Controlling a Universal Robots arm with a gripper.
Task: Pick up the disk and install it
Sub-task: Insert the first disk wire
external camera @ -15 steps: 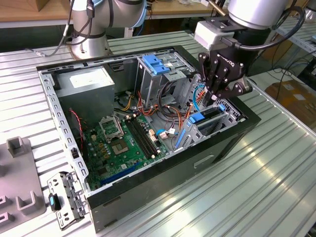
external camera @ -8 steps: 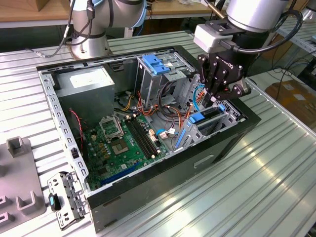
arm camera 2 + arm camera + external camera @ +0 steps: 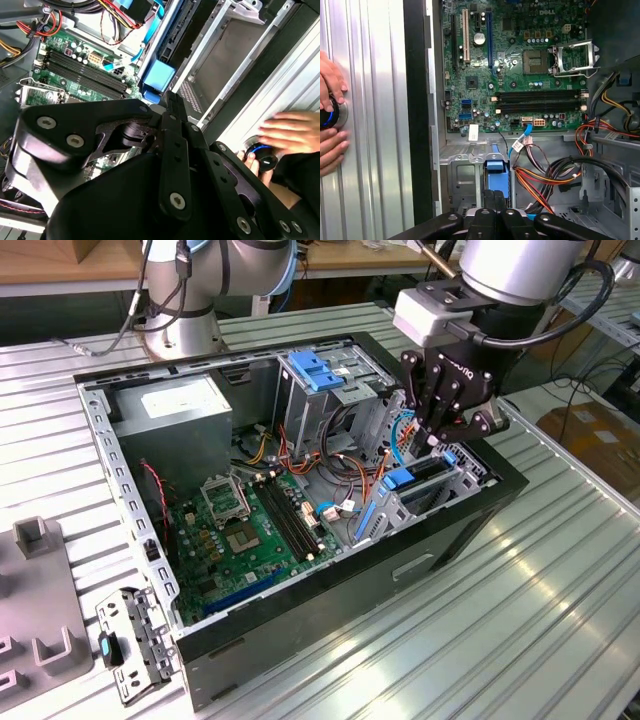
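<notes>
Gripper [image 3: 495, 209] fingers nearest us are drawn narrow at the disk [image 3: 496, 165], whose blue rail stands in the drive cage [image 3: 465, 175]; we see little of its grey face, and it is not pinched.

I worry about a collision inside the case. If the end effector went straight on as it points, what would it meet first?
Probably the disk: its blue carrier edge lies directly ahead of the end effector in the drive cage. Depth is unclear; they may already touch.

Open computer case [image 3: 400, 570], bracket [image 3: 135, 645] on ribbed table [image 3: 560, 620]
</notes>
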